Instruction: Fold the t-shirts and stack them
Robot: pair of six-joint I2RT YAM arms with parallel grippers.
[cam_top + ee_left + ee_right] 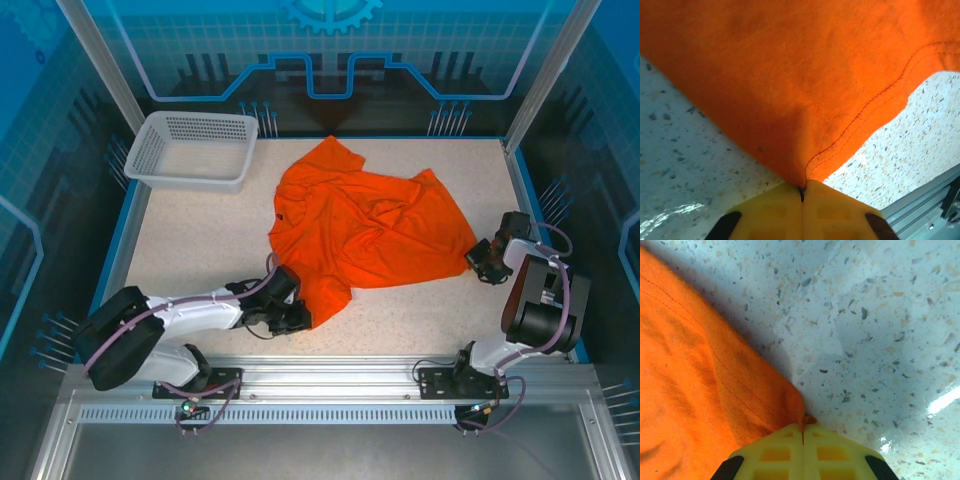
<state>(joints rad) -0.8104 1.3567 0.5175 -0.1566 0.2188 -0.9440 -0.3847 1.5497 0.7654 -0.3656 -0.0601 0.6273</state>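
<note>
A bright orange t-shirt (365, 225) lies crumpled across the middle of the speckled table. My left gripper (300, 318) sits at the shirt's near left corner, and in the left wrist view its yellow jaws are shut on the hemmed corner of the t-shirt (805, 100), gripper (802, 194). My right gripper (478, 258) is at the shirt's right corner; in the right wrist view it is shut, gripper (803, 436), pinching the tip of the t-shirt (700, 390) against the table.
A white mesh basket (152, 150) stands at the far left corner of the table. Bare tabletop (190, 250) lies left of the shirt. The metal front rail (330, 375) runs along the near edge, and frame posts stand at the back corners.
</note>
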